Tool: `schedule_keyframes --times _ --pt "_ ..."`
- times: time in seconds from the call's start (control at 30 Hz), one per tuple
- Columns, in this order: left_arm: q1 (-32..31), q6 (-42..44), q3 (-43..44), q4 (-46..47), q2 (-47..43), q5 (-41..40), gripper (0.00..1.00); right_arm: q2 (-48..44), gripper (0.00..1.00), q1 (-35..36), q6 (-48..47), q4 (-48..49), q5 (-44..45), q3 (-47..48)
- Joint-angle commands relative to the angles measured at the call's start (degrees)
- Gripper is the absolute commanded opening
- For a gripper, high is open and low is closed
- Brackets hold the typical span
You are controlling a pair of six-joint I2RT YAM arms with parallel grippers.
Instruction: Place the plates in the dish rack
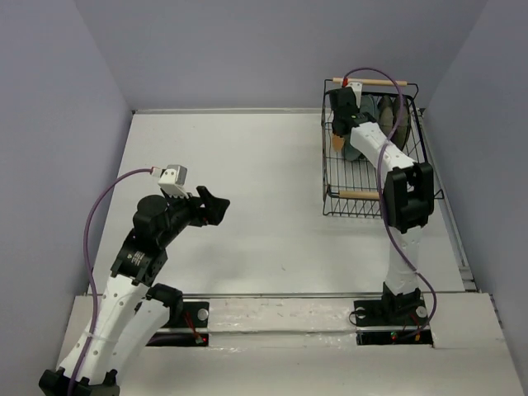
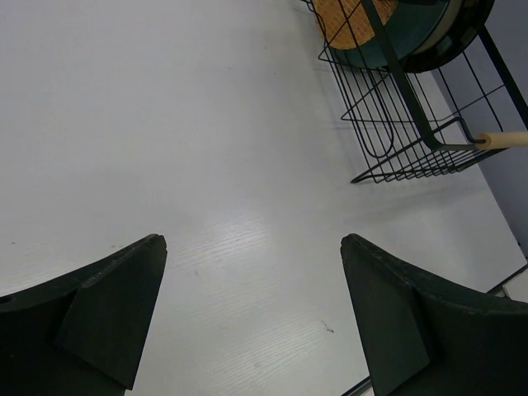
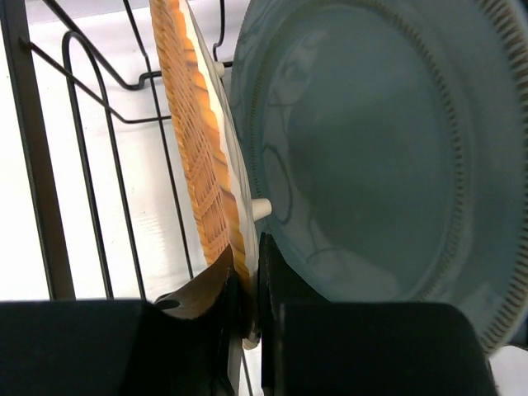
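Observation:
The black wire dish rack [image 1: 330,177] stands at the far right, with wooden handles front and back. My right gripper [image 1: 341,102] reaches into its far left part and is shut on the rim of the orange-tan woven plate [image 3: 198,148], which stands on edge there. Right beside it stands the teal plate [image 3: 371,165]. More plates [image 1: 388,115] stand further right in the rack. My left gripper [image 2: 252,330] is open and empty above the bare table at the left. The left wrist view shows the rack [image 2: 388,140] with the woven plate [image 2: 338,18] and a dark green one [image 2: 412,33].
A white table [image 1: 247,190] is walled by grey panels on three sides. The right arm [image 1: 404,198] stretches over the rack's near handle [image 1: 360,195]. A purple cable loops over the rack.

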Motion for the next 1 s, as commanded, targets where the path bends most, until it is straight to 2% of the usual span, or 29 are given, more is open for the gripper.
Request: schedule_keyframes --times 0.0,0.2,0.3,0.4,0.5,0.53,0.6,0.7,0.97 --pt "0.5 1.1 -0.2 1.8 -0.1 0.4 0.98 1.0 0.07 -0.3 3.6 1.8 -0.5 3.0" --pt "0.8 1.1 -0.2 1.9 0.2 0.7 0.98 1.6 0.07 -0.3 5.2 1.8 -3.5 1.9" --pt "1.1 1.2 -0.3 2.2 0.5 1.2 0.98 0.8 0.11 -0.3 5.9 1.9 -4.7 0.6" --pt "1.2 1.2 -0.3 2.2 0.6 1.4 0.97 0.1 0.32 -0.3 6.0 1.8 -5.3 -0.4" --pt "1.3 1.1 -0.3 2.2 0.8 1.4 0.97 -1.4 0.45 -0.3 6.2 1.8 -5.2 -1.4" --pt "1.4 1.1 -0.3 2.3 0.8 1.4 0.97 -2.0 0.56 -0.3 6.1 1.8 -5.2 -1.5" --pt "1.5 1.1 -0.2 2.2 1.0 1.5 0.97 -3.5 0.68 -0.3 5.7 1.8 -5.9 -1.6" --pt "1.7 1.0 -0.2 2.2 1.4 1.6 0.97 -6.1 0.79 -0.3 5.1 1.8 -6.9 -2.0" --pt "1.9 1.0 -0.3 2.2 1.4 1.2 0.97 -14.3 0.91 -0.3 4.9 1.7 -14.1 -3.7"
